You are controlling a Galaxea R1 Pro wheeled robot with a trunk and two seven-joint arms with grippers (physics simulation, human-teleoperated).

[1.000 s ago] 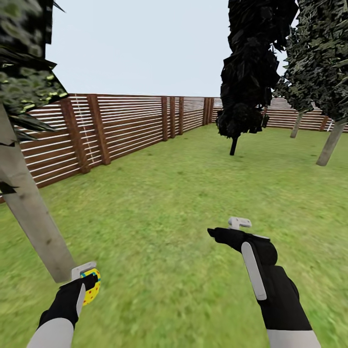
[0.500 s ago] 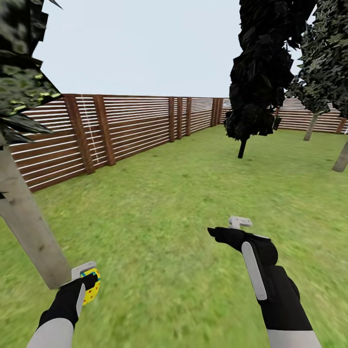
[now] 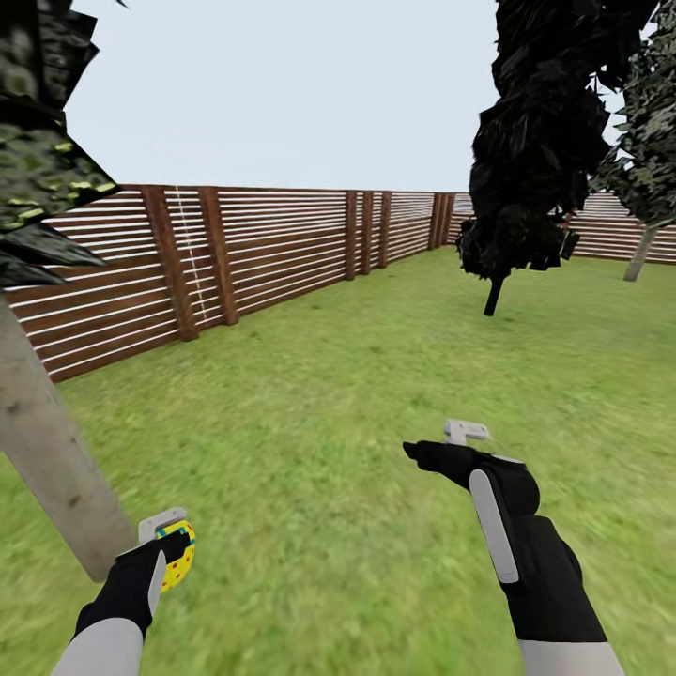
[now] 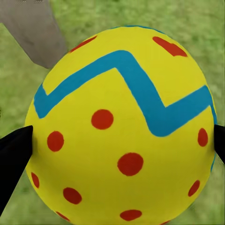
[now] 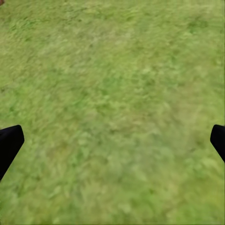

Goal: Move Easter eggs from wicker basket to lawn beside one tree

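Note:
My left gripper [image 3: 171, 545] is shut on one Easter egg [image 3: 180, 560], yellow with red dots and a blue zigzag band. In the left wrist view the egg [image 4: 122, 131] sits between the two black fingertips [image 4: 13, 159]. Just left of that hand rises the pale trunk of a tree [image 3: 47, 451] with speckled foliage, and the trunk [image 4: 33, 28] stands on the grass close behind the egg. My right gripper [image 3: 441, 443] hangs open over the lawn [image 3: 329, 394], with bare grass [image 5: 112, 112] between its fingers. The wicker basket is out of view.
A brown slat fence [image 3: 253, 253] runs along the left and back of the garden. An all-black tree [image 3: 540, 160] stands ahead to the right, and another speckled tree [image 3: 648, 235] lies beyond it at the far right.
The fence and the far trees have slid to the right, so the camera has turned left. Both arms keep their places in the view, and the egg stays in the left gripper.

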